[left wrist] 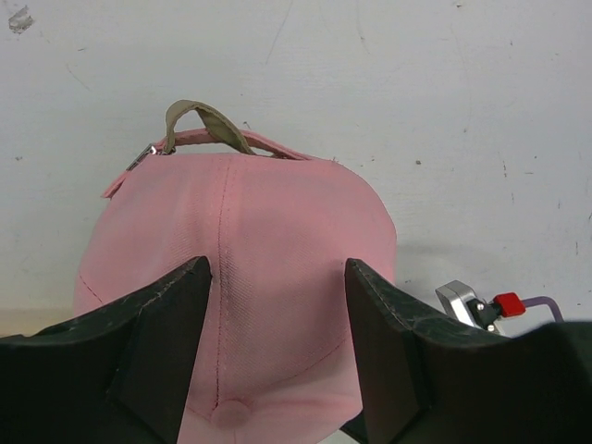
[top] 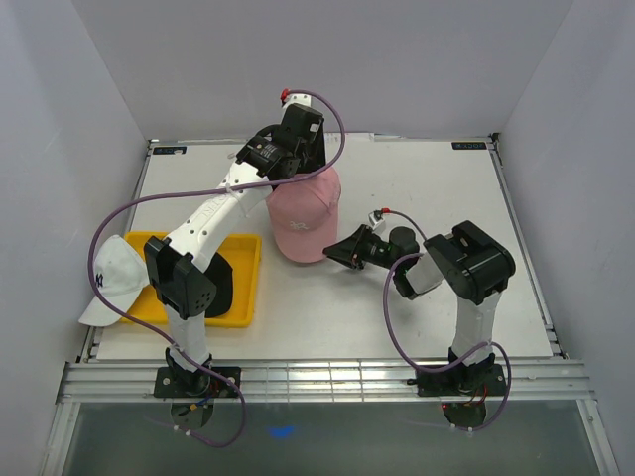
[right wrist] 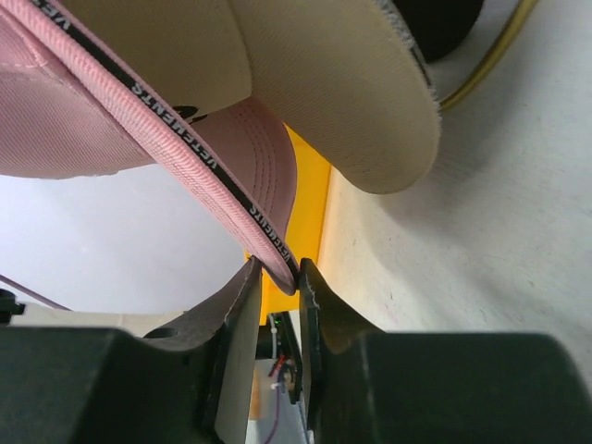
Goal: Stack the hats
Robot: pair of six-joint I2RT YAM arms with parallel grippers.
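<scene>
The pink hat (top: 303,223) sits mid-table over a tan hat, whose brim (right wrist: 351,83) shows under it. My left gripper (top: 296,171) reaches over the crown from the far side. Its fingers (left wrist: 176,305) stand wide apart over the pink crown (left wrist: 277,213). A tan strap (left wrist: 199,116) pokes out at the hat's back. My right gripper (top: 331,254) is shut on the pink hat's rim (right wrist: 277,248), pinched at the fingertips. A white hat (top: 117,278) hangs off the tray's left side. A black hat (top: 224,283) lies in the tray, partly behind my left arm.
The yellow tray (top: 248,260) stands at the front left, and its edge (right wrist: 310,194) shows behind the pinched rim. A tan strap (right wrist: 490,55) curves at the upper right of the right wrist view. Walls close in the table on three sides.
</scene>
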